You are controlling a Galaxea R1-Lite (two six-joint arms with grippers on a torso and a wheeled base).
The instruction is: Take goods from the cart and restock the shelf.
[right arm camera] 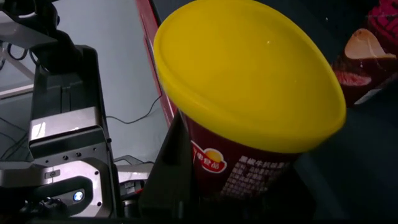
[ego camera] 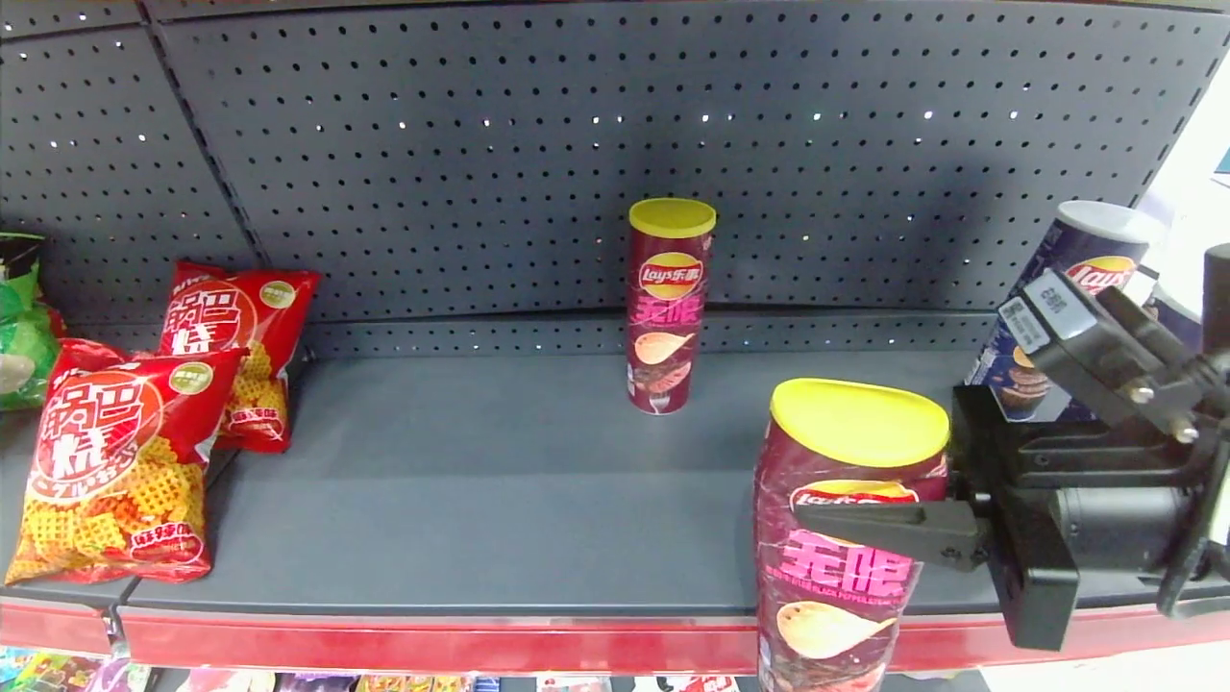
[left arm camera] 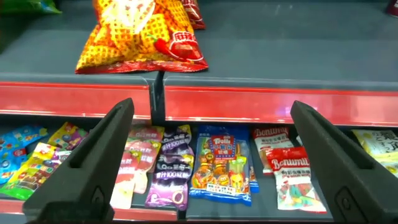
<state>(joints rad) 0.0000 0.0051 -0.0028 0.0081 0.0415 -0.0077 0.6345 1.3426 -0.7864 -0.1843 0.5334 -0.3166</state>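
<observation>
My right gripper (ego camera: 850,485) is shut on a maroon chips can (ego camera: 838,588) with a yellow lid (right arm camera: 249,68). It holds the can upright over the right part of the shelf's red front edge (ego camera: 432,639). A second can of the same kind (ego camera: 670,308) stands upright at the back middle of the grey shelf (ego camera: 480,481); the right wrist view catches it as well (right arm camera: 367,53). My left gripper (left arm camera: 211,174) is open with nothing between its fingers, in front of the red shelf edge (left arm camera: 249,102) and above the lower shelf.
Two red snack bags (ego camera: 120,471) (ego camera: 240,351) and a green bag (ego camera: 19,327) lie at the shelf's left. A blue chips can (ego camera: 1071,288) stands at the far right, behind my right arm. Several candy bags (left arm camera: 221,165) fill the lower shelf. A dark pegboard (ego camera: 577,144) backs the shelf.
</observation>
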